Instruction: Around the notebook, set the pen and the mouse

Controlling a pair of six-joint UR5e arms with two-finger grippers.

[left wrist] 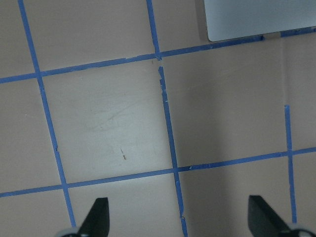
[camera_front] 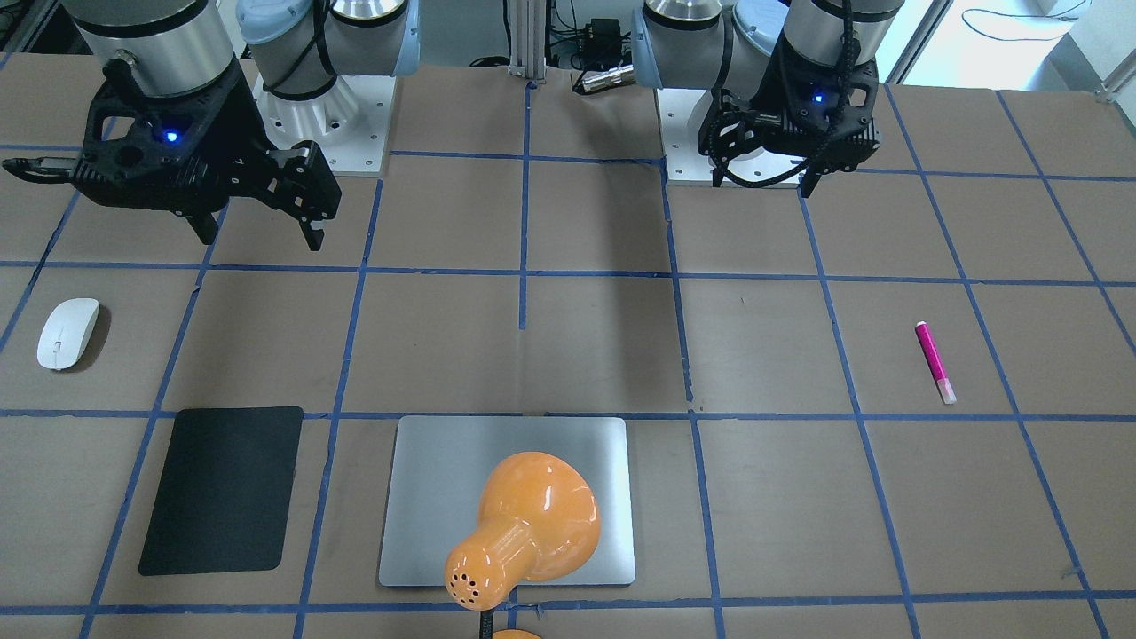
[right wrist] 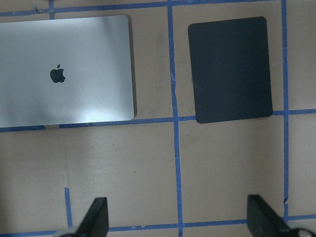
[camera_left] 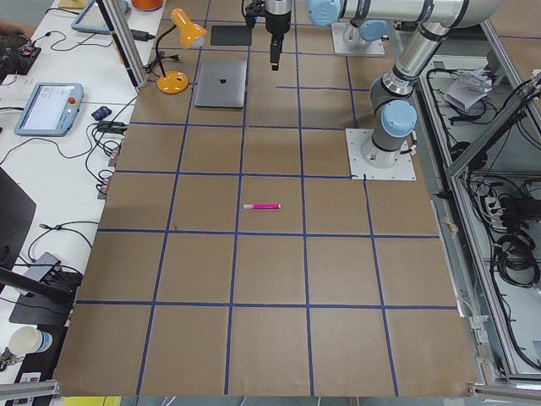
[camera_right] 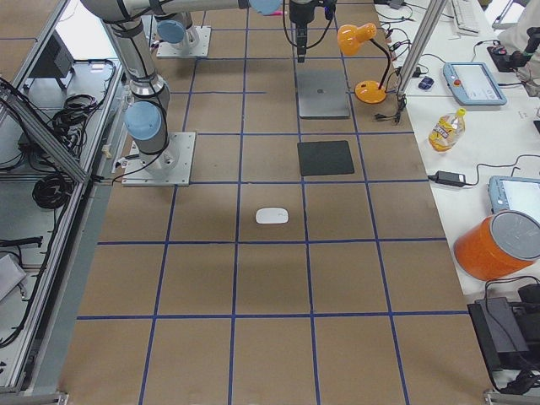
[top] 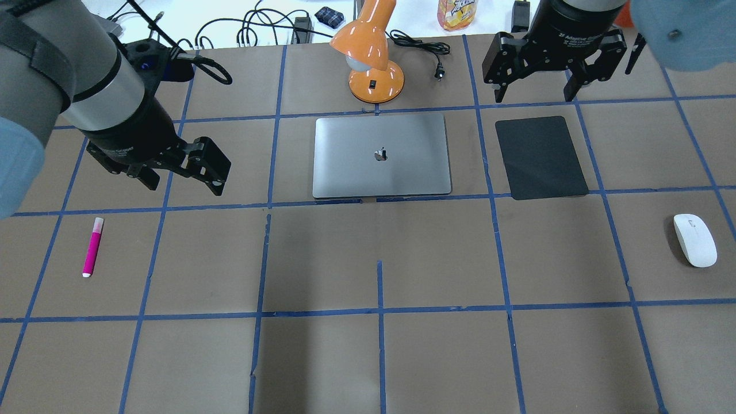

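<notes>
The table (top: 437, 259) was brown, marked into squares by blue tape (top: 379, 311). A silver notebook (top: 381, 155) lay closed and flat toward the far edge, and an orange lamp (top: 376, 86) stood just beyond it. A black mat (top: 540, 157) lay beside the notebook on the robot's right, not touching it. The white mouse (top: 694, 240) lay well out on that side, and the pink pen (top: 92, 246) well out on the robot's left.

Brown tabletop (top: 437, 259) gridded with blue tape (top: 379, 287). Orange desk lamp (top: 376, 83) at the far edge, shade tilted; black rectangular mat (top: 540, 156) lying flat to its right. Side bench: yellow drink bottle (camera_right: 445, 129), teach pendant (camera_right: 475, 83), orange lidded bucket (camera_right: 489, 249).
</notes>
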